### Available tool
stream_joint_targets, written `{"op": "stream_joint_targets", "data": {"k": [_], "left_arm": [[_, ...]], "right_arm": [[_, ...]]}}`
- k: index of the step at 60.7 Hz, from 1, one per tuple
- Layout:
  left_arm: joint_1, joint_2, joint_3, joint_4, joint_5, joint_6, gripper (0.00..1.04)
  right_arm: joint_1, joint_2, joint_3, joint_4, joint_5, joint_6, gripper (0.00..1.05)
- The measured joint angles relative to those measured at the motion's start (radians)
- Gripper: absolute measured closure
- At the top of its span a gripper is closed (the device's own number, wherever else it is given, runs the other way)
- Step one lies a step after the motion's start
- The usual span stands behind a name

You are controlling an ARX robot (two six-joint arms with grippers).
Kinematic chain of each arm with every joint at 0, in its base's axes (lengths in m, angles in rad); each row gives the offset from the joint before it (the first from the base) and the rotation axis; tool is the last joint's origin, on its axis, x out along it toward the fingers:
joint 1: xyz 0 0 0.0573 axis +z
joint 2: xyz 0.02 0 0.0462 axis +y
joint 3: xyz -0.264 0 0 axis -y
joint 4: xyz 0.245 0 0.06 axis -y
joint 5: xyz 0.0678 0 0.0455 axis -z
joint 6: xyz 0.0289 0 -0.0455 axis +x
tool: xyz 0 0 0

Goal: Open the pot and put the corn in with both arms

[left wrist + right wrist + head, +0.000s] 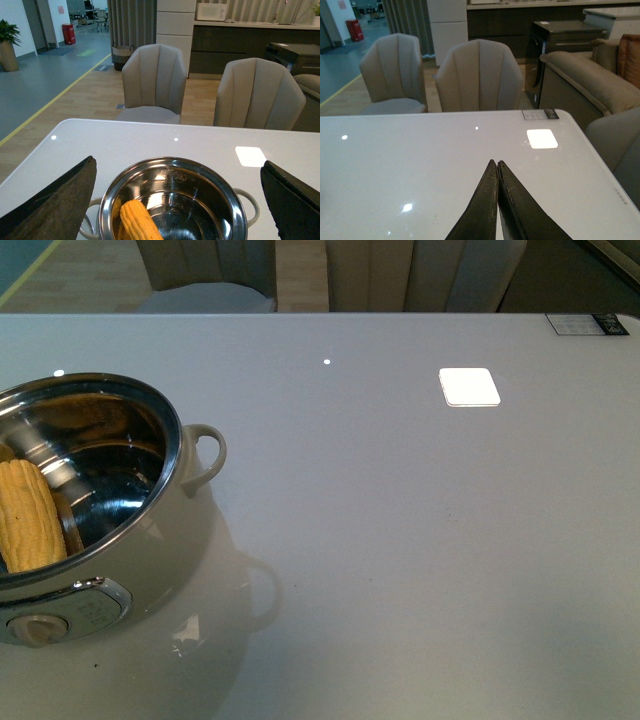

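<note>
From the front, the pot [95, 530] is sitting lidless at the counter's [420, 540] left edge, the corn [28, 515] leaning inside its steel bowl; no arm is showing; from the left wrist, the left gripper [177, 200] is hanging spread wide above the pot, seemingly empty; from the right wrist, the right gripper [498, 172] is pressing together over bare counter.

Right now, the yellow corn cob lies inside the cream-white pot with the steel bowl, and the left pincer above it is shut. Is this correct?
Not quite. The yellow corn cob does lie inside the cream-white pot with the steel bowl, but the left pincer is open: the left wrist view shows its fingers spread wide apart.
</note>
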Motion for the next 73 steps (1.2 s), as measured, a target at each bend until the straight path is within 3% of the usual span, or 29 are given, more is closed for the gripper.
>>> {"op": "stream_joint_targets", "data": {"k": [12, 17, 24, 43, 73], "left_arm": [[0.0, 0.0, 0.0, 0.0, 0.0, 0.0, 0.07], [0.0, 0.0, 0.0, 0.0, 0.0, 0.0, 0.07], [0.0, 0.0, 0.0, 0.0, 0.0, 0.0, 0.07], [0.0, 0.0, 0.0, 0.0, 0.0, 0.0, 0.07], [0.0, 0.0, 0.0, 0.0, 0.0, 0.0, 0.07]], "right_arm": [[0.0, -0.001, 0.0, -0.001, 0.0, -0.001, 1.0], [0.0, -0.001, 0.0, -0.001, 0.0, -0.001, 0.86], [0.0, -0.001, 0.0, -0.001, 0.0, -0.001, 0.58], [0.0, -0.001, 0.0, -0.001, 0.0, -0.001, 0.07], [0.0, -0.001, 0.0, -0.001, 0.0, -0.001, 0.09]]}}
